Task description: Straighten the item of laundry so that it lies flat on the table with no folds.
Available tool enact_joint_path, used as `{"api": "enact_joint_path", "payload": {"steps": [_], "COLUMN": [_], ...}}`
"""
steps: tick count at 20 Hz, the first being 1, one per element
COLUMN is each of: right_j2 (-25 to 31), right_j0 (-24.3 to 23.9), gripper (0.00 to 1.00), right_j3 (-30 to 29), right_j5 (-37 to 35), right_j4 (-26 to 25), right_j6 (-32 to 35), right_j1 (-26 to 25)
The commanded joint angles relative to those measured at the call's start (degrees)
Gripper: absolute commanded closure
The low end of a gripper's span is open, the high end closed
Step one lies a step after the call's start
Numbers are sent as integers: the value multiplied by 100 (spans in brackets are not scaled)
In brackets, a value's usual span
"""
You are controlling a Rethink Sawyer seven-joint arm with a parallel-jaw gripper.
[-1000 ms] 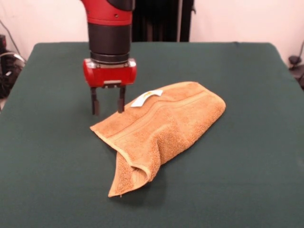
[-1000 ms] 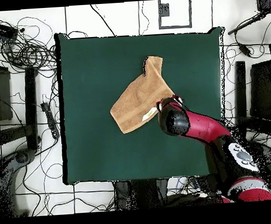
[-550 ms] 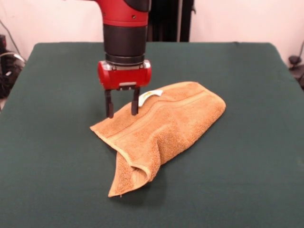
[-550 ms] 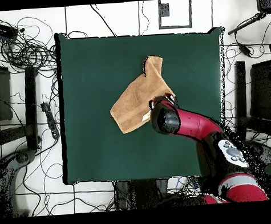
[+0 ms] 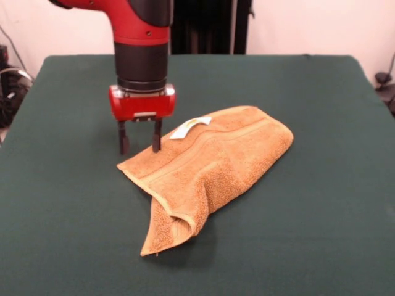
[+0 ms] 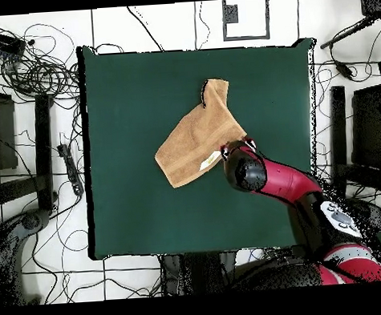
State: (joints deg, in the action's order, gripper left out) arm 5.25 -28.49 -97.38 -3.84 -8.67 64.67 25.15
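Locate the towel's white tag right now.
Front view: the white tag lies on the towel's far edge, left of the towel's middle, just right of the open gripper, on the table.

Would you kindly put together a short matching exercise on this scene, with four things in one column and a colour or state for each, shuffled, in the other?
Things:
1. towel
2. table
3. tag
4. gripper

Colours or states:
A. dark green, bearing everything else
B. white, lying on the cloth near its far edge
C. open, fingers pointing down, holding nothing
D. orange-tan, folded over on itself, not yet flat

Pairs: 1-D, 2-A, 3-B, 4-C
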Motion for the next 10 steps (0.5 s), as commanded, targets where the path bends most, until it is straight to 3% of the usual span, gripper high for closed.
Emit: {"api": "enact_joint_path", "payload": {"steps": [1, 10], "right_j2": [689, 724], "right_j0": [-20, -29], "gripper": [0, 0], "right_j3": [283, 392], "right_j5": [113, 359], "right_j4": [77, -50], "right_j6": [1067, 1047], "right_j1": [-628, -830]}}
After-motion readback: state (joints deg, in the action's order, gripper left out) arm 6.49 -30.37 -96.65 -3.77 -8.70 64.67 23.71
